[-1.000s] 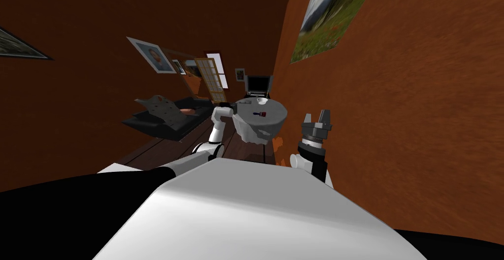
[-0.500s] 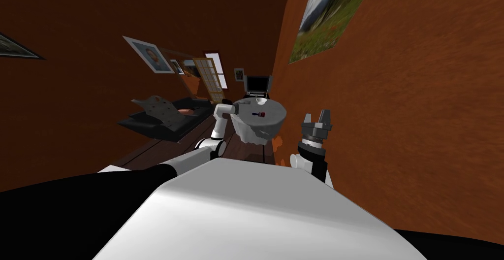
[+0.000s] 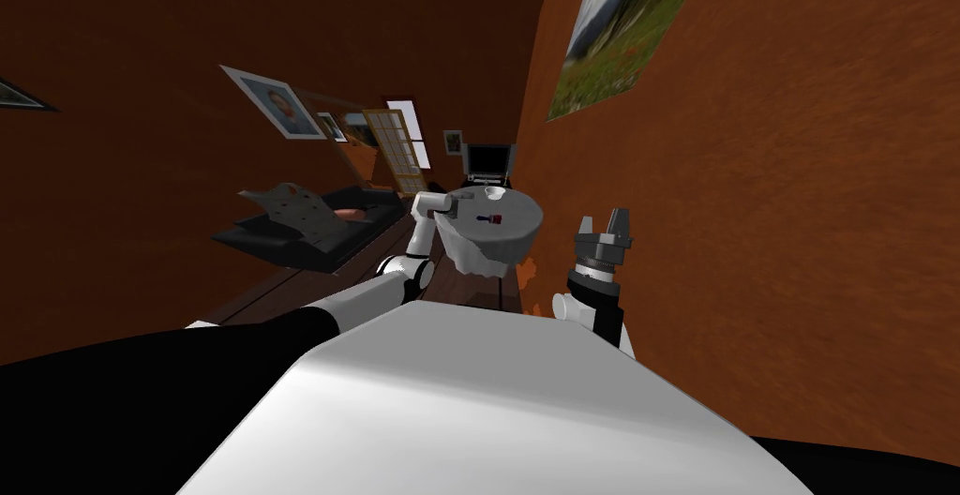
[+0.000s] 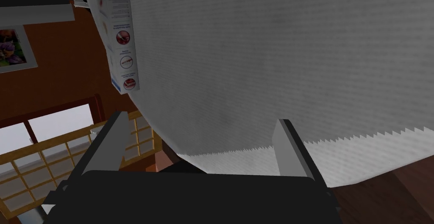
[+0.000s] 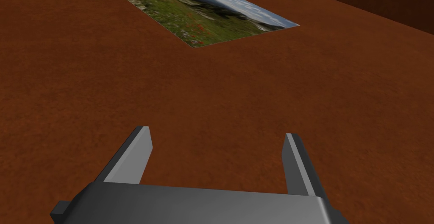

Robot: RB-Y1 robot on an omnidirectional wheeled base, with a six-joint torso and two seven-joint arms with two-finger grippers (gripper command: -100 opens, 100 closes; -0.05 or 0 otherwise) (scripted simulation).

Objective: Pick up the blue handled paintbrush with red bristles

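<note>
Blue handle, red bristles: the brush (image 3: 489, 218) lies flat on the round grey table (image 3: 521, 208), near the middle. Its long axis runs across the top, with the handle end toward my left gripper (image 3: 453, 206) and the bristles away from it. That gripper is at the table's rim on my left, jaws released and holding nothing. In its wrist view the fingers (image 4: 111, 143) stand wide apart against the pale cloth (image 4: 275, 64) with its saw-toothed hem.

The left arm is plainly the nearer one. I judge the next move to be a reach inward over the top, then a turn of the wrist so the jaws close across the handle, not along it.

My right gripper (image 3: 605, 234) hangs raised near the orange-brown wall (image 3: 797, 236), well apart from the table, jaws likewise released and empty.

A printed box (image 4: 121, 43) stands on the table near the left hand, and a small white bowl (image 3: 494, 196) sits beyond the brush. The floor (image 3: 300, 288) is dark wood, and a black sofa (image 3: 309, 232) stands off to the left.
</note>
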